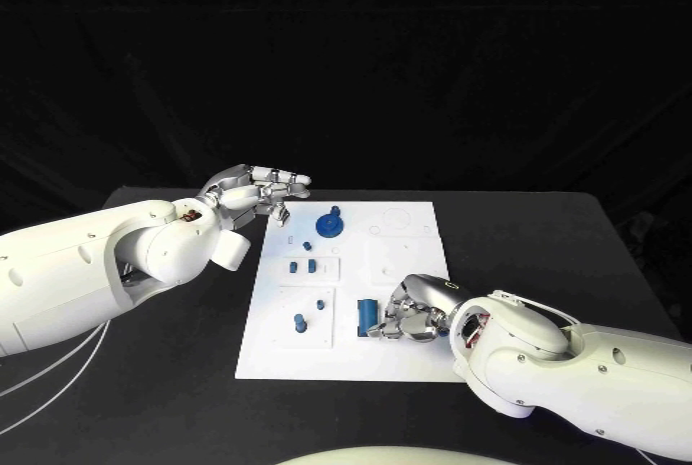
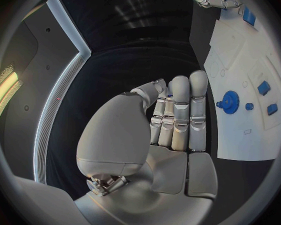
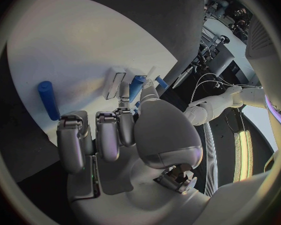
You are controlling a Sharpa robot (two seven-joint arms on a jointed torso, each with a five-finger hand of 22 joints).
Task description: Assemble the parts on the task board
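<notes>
Centrally, the white task board (image 1: 411,360) lies on the black table (image 1: 577,245). Left hand (image 1: 260,193), fingers curled together and holding nothing, hovers at the board's far-left corner. Right hand (image 1: 411,310), fingers curled down, hovers over the board beside a blue cylindrical part (image 1: 368,311); whether it grips anything cannot be told. A blue disc part (image 1: 330,224) sits near the far edge.

You are looking at a robotics lab: a black table (image 1: 173,285) against black drapes (image 1: 433,85), a white task board (image 1: 411,285) (a test fixture), and cabled equipment (image 3: 209,50) standing beyond the table.
</notes>
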